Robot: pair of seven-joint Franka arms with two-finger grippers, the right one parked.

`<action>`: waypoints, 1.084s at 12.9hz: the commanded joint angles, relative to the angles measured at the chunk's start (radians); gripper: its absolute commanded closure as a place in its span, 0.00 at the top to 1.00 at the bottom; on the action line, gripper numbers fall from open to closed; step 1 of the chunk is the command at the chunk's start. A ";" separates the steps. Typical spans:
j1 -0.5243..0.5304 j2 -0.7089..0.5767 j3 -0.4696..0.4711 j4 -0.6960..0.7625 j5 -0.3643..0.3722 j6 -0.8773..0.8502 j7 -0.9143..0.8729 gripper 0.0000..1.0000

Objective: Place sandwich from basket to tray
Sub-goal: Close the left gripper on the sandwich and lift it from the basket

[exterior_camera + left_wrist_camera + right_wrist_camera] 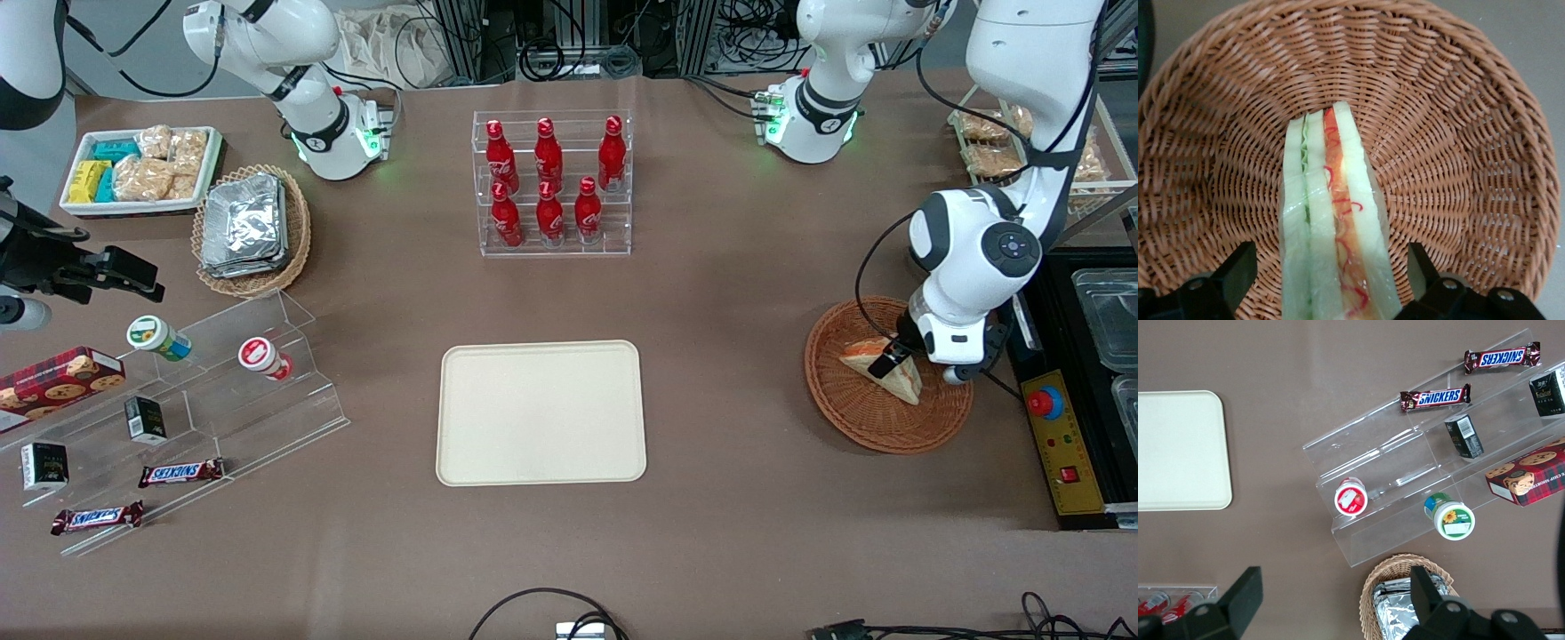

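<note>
Sandwich (1335,227) lies in your basket (1458,133) near the tabletop's working-arm edge. Your hand (1331,280) is released, one finger on each side of the wedge. Tray (540,412) sits mid-tabletop, well apart.

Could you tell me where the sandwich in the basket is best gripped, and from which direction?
Grip the sandwich across its two flat bread faces, coming from above: it stands on edge in the basket, filling layers facing up. The gripper hangs open there, one finger on each side.

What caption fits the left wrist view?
Open gripper straddling the sandwich in the basket.
</note>
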 commanded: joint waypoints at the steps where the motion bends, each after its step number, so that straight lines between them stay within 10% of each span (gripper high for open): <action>1: 0.000 0.004 0.000 -0.022 0.009 0.038 -0.015 0.84; 6: -0.002 -0.008 -0.001 -0.019 0.014 0.027 0.043 0.22; 14: 0.004 -0.203 0.000 -0.001 0.019 -0.177 0.712 0.21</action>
